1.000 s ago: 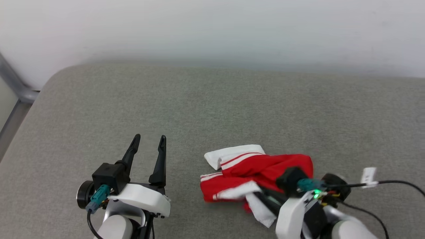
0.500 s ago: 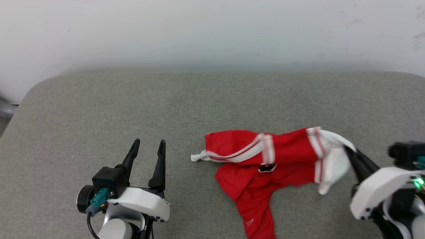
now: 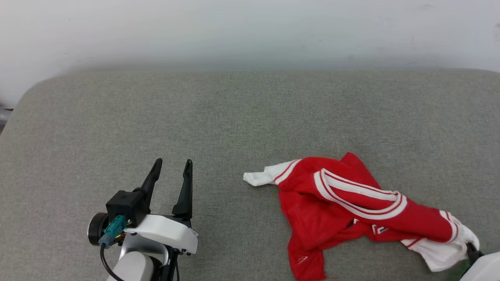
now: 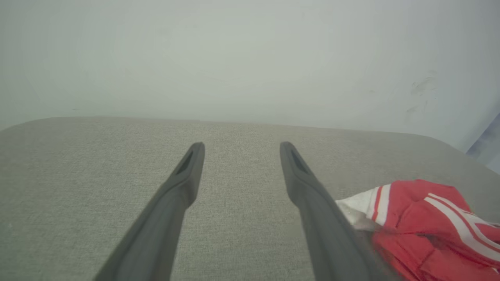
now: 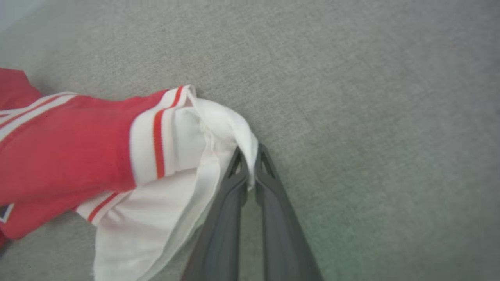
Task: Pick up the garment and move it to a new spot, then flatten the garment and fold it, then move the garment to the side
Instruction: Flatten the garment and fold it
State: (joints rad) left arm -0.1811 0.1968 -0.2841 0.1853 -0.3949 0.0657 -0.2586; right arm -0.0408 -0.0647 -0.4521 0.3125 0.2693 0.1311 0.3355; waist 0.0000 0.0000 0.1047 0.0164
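Note:
The garment [image 3: 351,203] is bright red with white cuffs and double white stripes, lying rumpled and stretched out on the grey cushion at the lower right of the head view. My right gripper [image 5: 250,156] is shut on the garment's white cuff edge [image 5: 218,128]; in the head view a bit of that gripper [image 3: 470,249] shows at the bottom right corner by the cuff. My left gripper [image 3: 170,168] stands open over bare cushion to the left of the garment, holding nothing. In the left wrist view the garment [image 4: 425,222] lies right of my open fingers [image 4: 187,171].
The grey upholstered surface [image 3: 234,117] spreads wide, with a pale wall [image 3: 250,31] behind its far edge. Its rounded left corner [image 3: 27,97] drops off near a metal bar at the far left.
My right gripper has dragged the garment rightward and toward me by its cuff, stretching it from a bunched heap into a longer shape. The head camera shifted too. My left gripper stayed put.

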